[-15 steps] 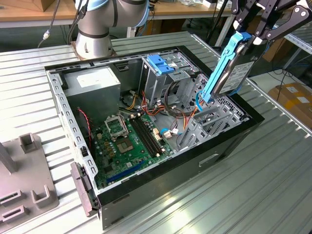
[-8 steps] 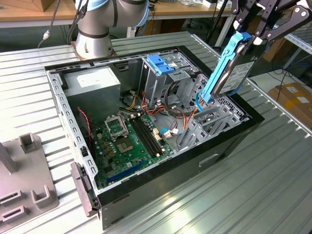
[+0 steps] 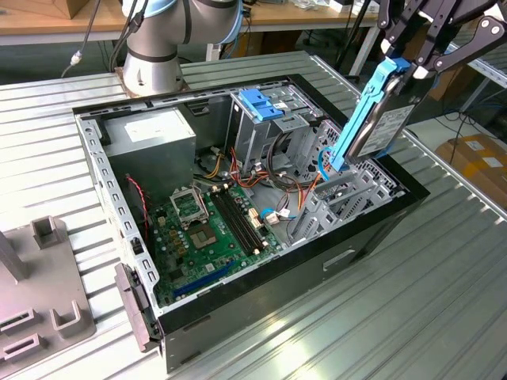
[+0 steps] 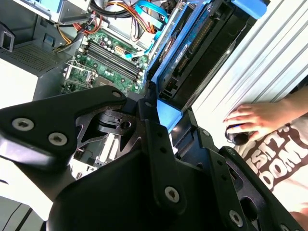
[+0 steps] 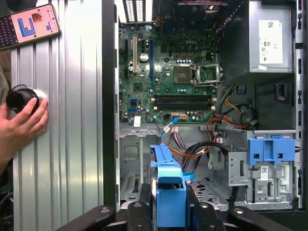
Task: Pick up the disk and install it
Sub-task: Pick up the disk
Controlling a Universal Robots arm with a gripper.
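The jaws are closing narrowly on the disk [image 3: 386,119], gripping its upper end across the blue side rails. The disk is hanging below them, on edge and tilted, over the corner of the open computer case [image 3: 372,237] nearest the jaws. Whether its lower end is touching the metal bay there, I cannot tell.

In the first wrist view, the jaws are pressing on either side of a blue rail. Beyond them the case's inside is lying open: the green motherboard [image 5: 168,77], the grey power supply [image 5: 272,38] at the far corner, the blue-topped drive cage [image 5: 270,150] closer in, and a bundle of coloured cables [image 5: 192,149] between. Outside the case wall, a person's hand [image 5: 21,126] is resting on a dark round object [image 5: 18,98], and a phone [image 5: 29,25] with a lit screen is showing farther out.

The second wrist view is showing the disk's circuit-board face just past the jaws, along with a printed shirt [image 4: 279,163] behind the hand.

The exterior view is showing the arm's base [image 3: 154,55] across the case from the jaws, a grey fixture [image 3: 40,301] close by on the counter [image 3: 444,269] at the left, and a cardboard box [image 3: 475,154] past the counter's edge. The counter is ribbed metal, and wooden benches are standing behind it.
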